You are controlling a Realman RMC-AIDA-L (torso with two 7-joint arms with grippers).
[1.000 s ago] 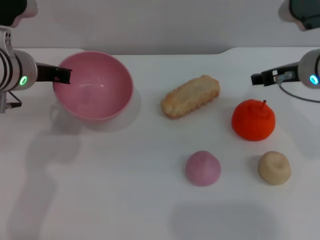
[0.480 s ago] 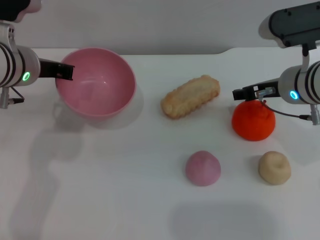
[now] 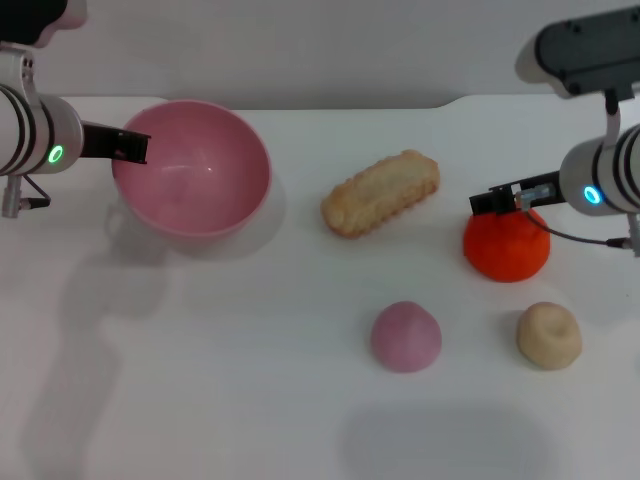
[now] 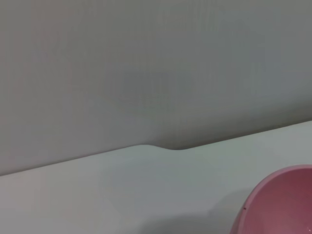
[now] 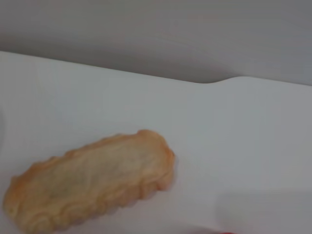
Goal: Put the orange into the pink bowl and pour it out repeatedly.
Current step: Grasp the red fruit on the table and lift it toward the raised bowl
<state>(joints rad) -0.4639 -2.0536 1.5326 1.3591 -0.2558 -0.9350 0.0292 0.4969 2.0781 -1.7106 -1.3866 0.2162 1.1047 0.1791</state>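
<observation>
The orange (image 3: 507, 246) is a red-orange lumpy toy fruit lying on the white table at the right. My right gripper (image 3: 497, 199) sits at the orange's top far edge, touching or just above it. The pink bowl (image 3: 192, 168) is held up off the table, empty, at the far left; its rim also shows in the left wrist view (image 4: 282, 200). My left gripper (image 3: 128, 146) is at the bowl's left rim and seems to hold it.
A tan bread-shaped toy (image 3: 381, 192) lies in the middle, also in the right wrist view (image 5: 92, 178). A small pink dome lump (image 3: 406, 336) and a beige round lump (image 3: 549, 335) lie nearer the front right. The table's far edge meets a grey wall.
My right arm has come in from the right and lowered onto the orange's top. The bowl with my left gripper has shifted slightly.
</observation>
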